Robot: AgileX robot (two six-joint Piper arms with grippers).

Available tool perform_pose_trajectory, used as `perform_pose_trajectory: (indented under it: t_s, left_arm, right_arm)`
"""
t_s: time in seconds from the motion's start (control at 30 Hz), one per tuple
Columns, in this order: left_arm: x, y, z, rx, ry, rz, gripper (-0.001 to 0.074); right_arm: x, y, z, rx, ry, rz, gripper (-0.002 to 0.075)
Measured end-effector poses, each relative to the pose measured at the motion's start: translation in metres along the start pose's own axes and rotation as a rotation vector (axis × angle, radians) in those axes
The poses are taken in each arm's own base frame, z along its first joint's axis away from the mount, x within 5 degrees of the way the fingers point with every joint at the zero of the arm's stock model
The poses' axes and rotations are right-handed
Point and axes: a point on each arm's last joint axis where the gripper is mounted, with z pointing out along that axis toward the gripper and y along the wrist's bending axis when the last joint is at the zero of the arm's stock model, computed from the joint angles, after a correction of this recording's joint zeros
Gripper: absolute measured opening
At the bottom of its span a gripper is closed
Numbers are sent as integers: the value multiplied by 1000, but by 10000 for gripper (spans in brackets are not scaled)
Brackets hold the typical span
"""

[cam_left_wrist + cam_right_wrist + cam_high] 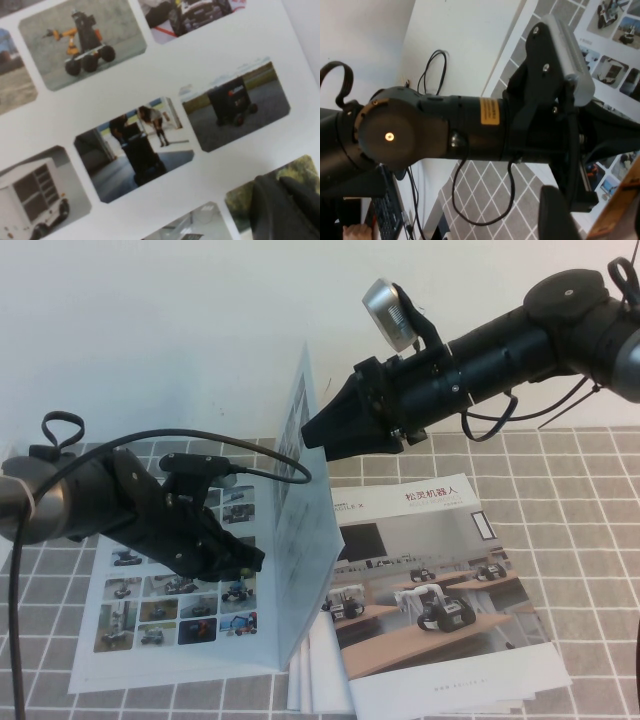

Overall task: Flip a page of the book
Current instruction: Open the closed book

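Observation:
The book lies open on the table, its left leaf filled with a grid of robot photos. The page stands almost upright from the spine. My right gripper reaches in from the upper right and is open beside the page's top edge. In the right wrist view one dark finger shows beside the page's orange-brown side. My left gripper is shut and its tips rest on the photo leaf near the spine. In the left wrist view its fingertips touch the photo grid.
A stack of brochures with robots on wooden desks lies right of the book, partly under the raised page. The table has a grey tiled cloth, and a white wall stands behind it. My left arm fills the right wrist view.

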Motion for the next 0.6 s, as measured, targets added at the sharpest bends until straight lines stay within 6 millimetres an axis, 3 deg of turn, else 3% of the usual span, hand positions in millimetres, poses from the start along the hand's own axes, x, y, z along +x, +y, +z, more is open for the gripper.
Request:
perform_pose_trajectory:
  t_s: [0.17, 0.27, 0.47, 0.6]
  left_arm:
    - [-6, -5, -9, 28, 5, 16, -4]
    - [-18, -13, -31, 48, -36, 38, -4]
    - [-34, -31, -99, 66, -183, 97, -4]
    - [-28, -50, -145, 121, -205, 133, -4]
  right_arm:
    - [0, 0, 0, 0, 0, -2, 334]
    - [0, 1, 1, -1, 2, -3, 334]
    - [0, 1, 2, -2, 4, -4, 334]
    - [0, 1, 2, -2, 4, -6, 334]
